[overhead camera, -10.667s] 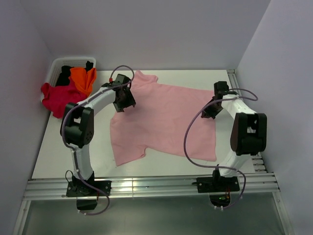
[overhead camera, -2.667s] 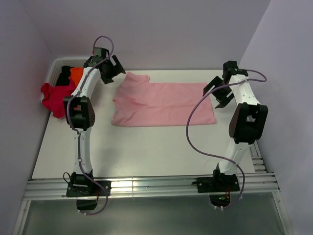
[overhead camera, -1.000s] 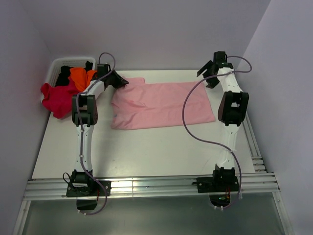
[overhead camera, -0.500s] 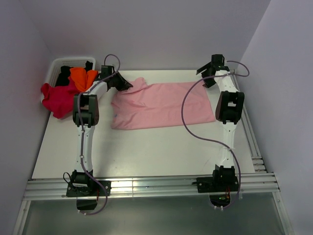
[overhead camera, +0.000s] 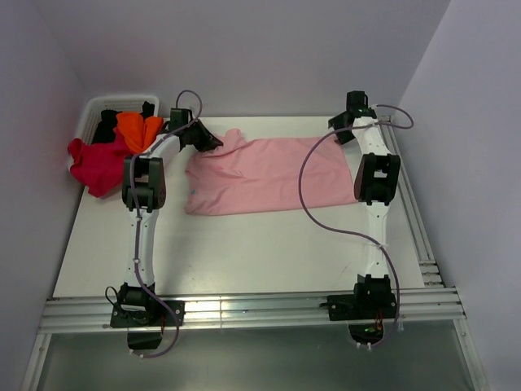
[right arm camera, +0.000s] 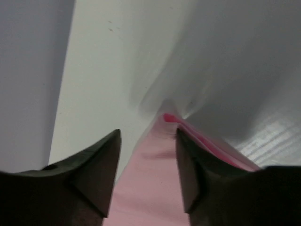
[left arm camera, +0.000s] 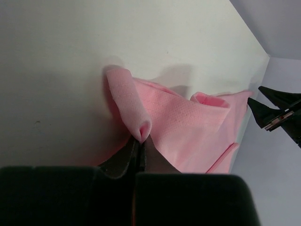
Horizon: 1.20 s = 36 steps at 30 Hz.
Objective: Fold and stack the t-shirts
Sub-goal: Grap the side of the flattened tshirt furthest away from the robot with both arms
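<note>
**Item 1: pink shirt** [overhead camera: 269, 175]. Soft matte knit with a fine waffle grain (seen in the left wrist view), folded into a long band. It lies flat on the white table [overhead camera: 244, 252], towards the far side.

**Item 2: left gripper** [overhead camera: 213, 142]. At the shirt's far-left corner. The black fingers [left arm camera: 129, 157] are clenched on a rolled lip of the pink cloth, which is lifted into a small tube above the table.

**Item 3: right gripper** [overhead camera: 343, 130]. At the shirt's far-right corner. Its two dark, wedge-shaped fingers [right arm camera: 94, 160] stand apart, with the pink edge lying between and below them (nothing pinched).

**Item 4: basket** [overhead camera: 102, 101]. White plastic, well to the left of the shirt, in the far corner.
- Orange shirt [overhead camera: 138, 130]: heaped on top, on the side nearest the pink shirt.
- Black shirt [overhead camera: 106, 128]: behind the orange one.
- Crimson shirt [overhead camera: 94, 163]: spilling over the near rim.

All three are crumpled.

**Item 5: cable** [overhead camera: 303, 183]. Purple and glossy. In the top view it loops from the right arm across the shirt's right end, hiding a thin strip of it.
</note>
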Available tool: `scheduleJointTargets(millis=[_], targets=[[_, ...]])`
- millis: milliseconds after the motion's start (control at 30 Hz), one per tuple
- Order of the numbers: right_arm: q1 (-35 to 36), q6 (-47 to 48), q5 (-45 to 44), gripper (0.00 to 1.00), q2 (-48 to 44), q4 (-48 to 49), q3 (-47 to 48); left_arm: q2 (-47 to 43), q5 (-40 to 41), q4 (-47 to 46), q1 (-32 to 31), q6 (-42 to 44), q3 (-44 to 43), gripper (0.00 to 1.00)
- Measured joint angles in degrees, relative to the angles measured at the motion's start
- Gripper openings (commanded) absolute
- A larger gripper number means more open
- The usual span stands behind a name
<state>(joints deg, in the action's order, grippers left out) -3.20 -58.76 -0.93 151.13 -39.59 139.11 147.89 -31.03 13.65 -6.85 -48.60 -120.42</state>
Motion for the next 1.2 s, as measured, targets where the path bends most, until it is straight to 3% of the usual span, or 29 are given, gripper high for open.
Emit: scheduleJointTargets(millis=[200, 233, 267, 367, 900, 1200], targets=[[0.7, -0.7, -2.8, 0.32, 0.0, -4.2, 0.0, 0.0, -0.8, 1.1, 0.0, 0.2, 0.0, 0.0], [0.7, -0.8, -2.9, 0.26, 0.0, -4.7, 0.0, 0.0, -0.9, 1.1, 0.0, 0.3, 0.0, 0.0], [0.7, -0.7, -3.1, 0.12, 0.0, -5.2, 0.0, 0.0, -1.1, 1.1, 0.0, 0.5, 0.0, 0.0], [0.7, -0.6, -3.3, 0.0, 0.0, -6.5, 0.0, 0.0, -1.3, 1.0, -0.1, 1.0, 0.2, 0.0], [0.7, -0.2, -0.2, 0.0, -1.1, -7.5, -0.8, -1.9, 1.1, 5.0, 0.2, 5.5, -0.1, 0.0], [0.7, 1.2, 2.1, 0.0, -8.9, -7.8, -7.8, -7.0, 4.6, 7.3, 0.7, 9.0, -0.1, 0.0]])
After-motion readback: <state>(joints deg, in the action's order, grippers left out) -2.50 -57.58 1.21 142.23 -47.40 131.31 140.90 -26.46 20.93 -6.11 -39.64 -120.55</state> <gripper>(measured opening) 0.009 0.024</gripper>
